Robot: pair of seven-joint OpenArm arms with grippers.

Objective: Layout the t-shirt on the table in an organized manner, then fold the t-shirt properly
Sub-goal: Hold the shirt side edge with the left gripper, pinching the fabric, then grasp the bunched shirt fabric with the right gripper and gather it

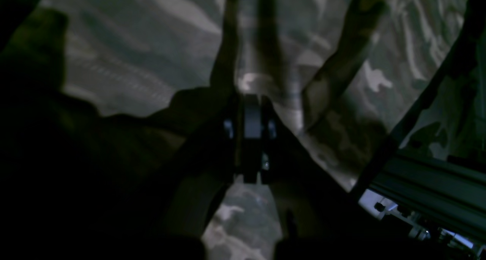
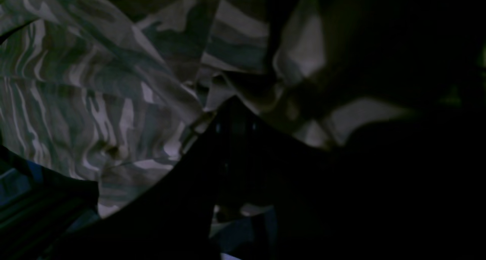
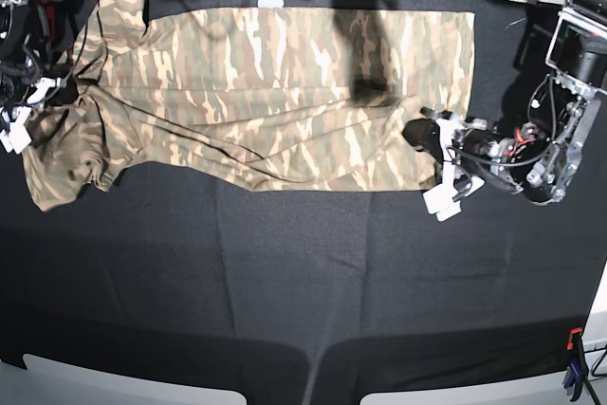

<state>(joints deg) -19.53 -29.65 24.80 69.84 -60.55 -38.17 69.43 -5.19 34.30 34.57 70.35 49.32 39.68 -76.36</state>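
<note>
1 t-shirt (image 3: pixel 256 92), 1 table (image 3: pixel 285 272), 2 arms

camouflage t-shirt (image 3: pixel 275 92) spread flat, black table (image 3: pixel 285 272)

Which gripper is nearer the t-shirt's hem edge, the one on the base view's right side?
Left. The left gripper is shut on the t-shirt at that hem edge. The right gripper is at the opposite, bunched end, shut on the fabric there.

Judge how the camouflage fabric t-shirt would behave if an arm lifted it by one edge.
The tan and olive camouflage fabric t-shirt would probably go floppy and drape, since it already bunches in folds at its sleeve end. It looks thin and light, lying flat on the black-draped table. A pull would likely wrinkle it rather than slide it whole.
</note>
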